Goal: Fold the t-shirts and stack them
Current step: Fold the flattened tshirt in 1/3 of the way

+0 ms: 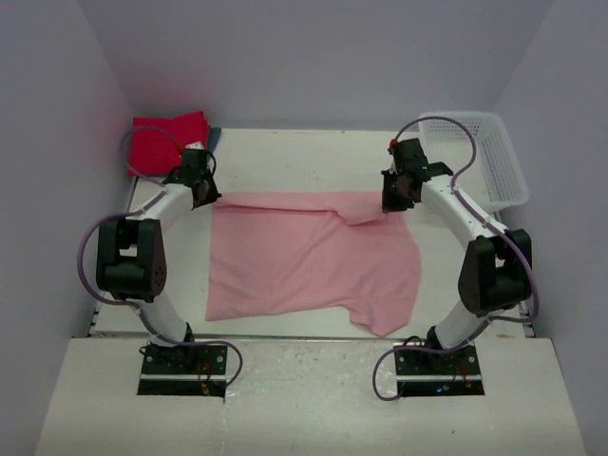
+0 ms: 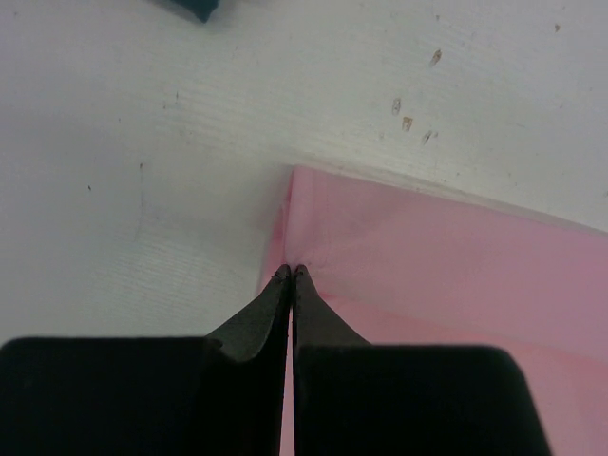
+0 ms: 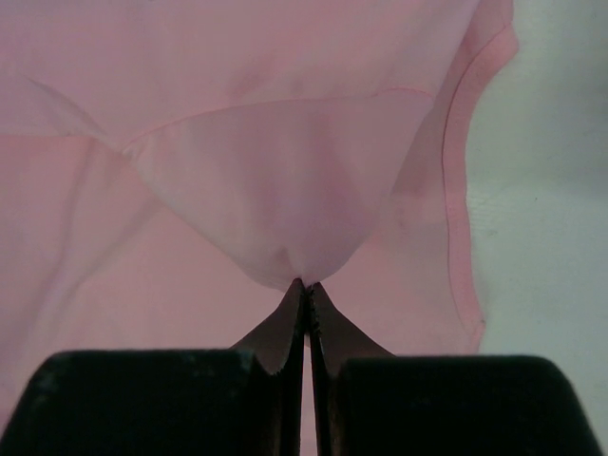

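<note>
Pink t-shirt (image 1: 313, 256) is spread flat mid-bench (image 1: 285, 157), with one sleeve trailing toward the near-right.

Left end effector (image 2: 292, 271): fingers clenched on the shirt's far-left corner, right at the hem. Faint creases fan out from the tips, so I read it as a real pinch.

Right end effector (image 3: 305, 283): clenched on a pinch of pink cloth at the far-right, which is tented into a peak with a flap doubled over beside it.

Probable reason for a two-point hold on the far edge: both arms can carry that edge toward the near edge in one fold. The right grip sits inboard of the seam, so the fold may come out skewed.

Red t-shirt (image 1: 169, 138) is folded at the far-left bench corner, with a dark teal shirt (image 1: 215, 136) peeking out against it. That looks like the stack spot, kept clear of the work area. White mesh basket (image 1: 494, 161) sits at the far-right corner, uninvolved.
</note>
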`<state>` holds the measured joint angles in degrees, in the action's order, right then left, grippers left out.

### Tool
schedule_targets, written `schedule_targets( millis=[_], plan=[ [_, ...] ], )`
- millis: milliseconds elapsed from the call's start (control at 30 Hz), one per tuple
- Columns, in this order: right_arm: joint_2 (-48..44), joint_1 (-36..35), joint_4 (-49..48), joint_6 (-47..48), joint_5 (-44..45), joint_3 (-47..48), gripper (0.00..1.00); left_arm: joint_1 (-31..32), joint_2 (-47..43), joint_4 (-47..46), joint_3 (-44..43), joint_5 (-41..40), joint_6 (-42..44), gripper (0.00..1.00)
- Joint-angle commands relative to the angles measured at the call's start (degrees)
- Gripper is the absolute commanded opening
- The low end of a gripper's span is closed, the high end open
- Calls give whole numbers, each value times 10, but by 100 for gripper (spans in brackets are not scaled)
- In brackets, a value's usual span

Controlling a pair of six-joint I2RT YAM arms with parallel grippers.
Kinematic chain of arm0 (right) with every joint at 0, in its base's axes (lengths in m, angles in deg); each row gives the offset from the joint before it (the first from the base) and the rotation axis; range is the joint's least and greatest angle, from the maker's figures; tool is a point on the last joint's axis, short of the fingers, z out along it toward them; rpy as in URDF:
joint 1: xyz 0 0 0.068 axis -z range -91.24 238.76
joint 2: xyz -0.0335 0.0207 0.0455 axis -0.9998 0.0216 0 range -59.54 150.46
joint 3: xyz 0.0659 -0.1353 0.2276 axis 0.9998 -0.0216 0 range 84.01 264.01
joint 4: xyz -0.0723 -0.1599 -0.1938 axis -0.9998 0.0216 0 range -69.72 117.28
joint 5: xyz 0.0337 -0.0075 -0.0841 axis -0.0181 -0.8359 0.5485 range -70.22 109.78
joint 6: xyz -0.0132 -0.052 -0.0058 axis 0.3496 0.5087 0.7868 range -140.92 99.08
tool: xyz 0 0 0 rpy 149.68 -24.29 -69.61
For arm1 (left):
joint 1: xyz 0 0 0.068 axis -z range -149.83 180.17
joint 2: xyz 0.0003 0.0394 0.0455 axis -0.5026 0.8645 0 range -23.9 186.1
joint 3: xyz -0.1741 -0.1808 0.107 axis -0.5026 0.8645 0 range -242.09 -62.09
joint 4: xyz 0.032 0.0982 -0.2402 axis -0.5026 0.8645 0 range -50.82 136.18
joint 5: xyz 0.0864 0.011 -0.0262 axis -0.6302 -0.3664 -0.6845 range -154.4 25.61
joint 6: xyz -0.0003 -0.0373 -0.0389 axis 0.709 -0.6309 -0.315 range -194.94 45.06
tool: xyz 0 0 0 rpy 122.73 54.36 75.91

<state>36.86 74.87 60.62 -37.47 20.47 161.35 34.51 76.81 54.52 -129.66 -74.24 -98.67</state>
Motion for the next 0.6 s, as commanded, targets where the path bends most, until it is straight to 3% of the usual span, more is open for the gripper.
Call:
schedule_targets(
  millis=[0, 567],
  plan=[
    [-61, -5, -20, -17, 24, -13, 0, -3, -46, -3, 22, -15, -16, 0],
    [-100, -11, -37, -30, 39, -102, 0, 29, -98, 2, 95, -43, -34, 0]
  ],
)
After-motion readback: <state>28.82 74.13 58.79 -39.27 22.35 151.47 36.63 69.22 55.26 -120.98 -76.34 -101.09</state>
